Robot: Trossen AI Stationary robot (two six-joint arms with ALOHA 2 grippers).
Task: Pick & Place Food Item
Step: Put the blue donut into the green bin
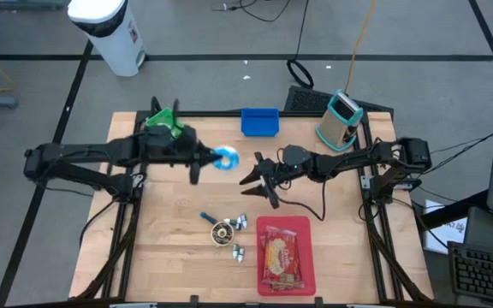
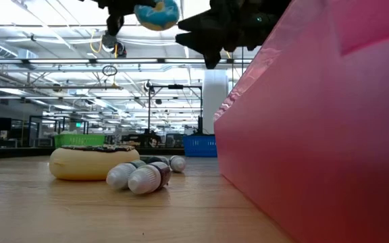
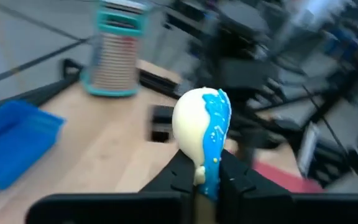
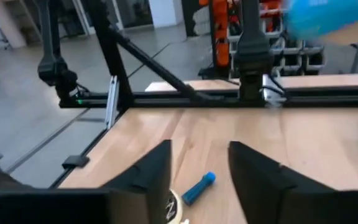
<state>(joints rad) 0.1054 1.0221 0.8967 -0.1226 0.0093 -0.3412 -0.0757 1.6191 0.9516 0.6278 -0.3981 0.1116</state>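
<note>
I see the left gripper (image 1: 215, 159) raised above the middle of the table (image 1: 169, 248), its fingers (image 3: 185, 171) pinching a blue-iced donut (image 1: 226, 158) edge-on; in the left wrist view the donut (image 3: 202, 130) stands upright between the two dark pads, cream body on one side, blue icing with sprinkles on the other; in the low view it hangs high above the wood at the picture's top (image 2: 157, 13).

My right gripper (image 1: 257, 182) hovers just beside the donut, apart from it, fingers (image 4: 151, 171) spread with bare table showing between them and nothing held; a small blue cylinder (image 4: 197, 186) lies on the wood below that gap.

Around them: a chocolate-topped donut (image 1: 222, 231) sits on the front half of the table with small bottles (image 1: 240, 222) touching or just beside it, two more bottles nearer the front edge; a red tray (image 1: 306, 257) with a packaged snack (image 1: 282, 257) rests at the front right, and it blocks much of the low view; a blue bin (image 1: 259, 121) and a green bin (image 1: 163, 121) stand at the far edge; a teal-and-grey appliance (image 1: 339, 120) stands at the far right corner; a white trash can (image 1: 109, 30) is on the floor beyond.
</note>
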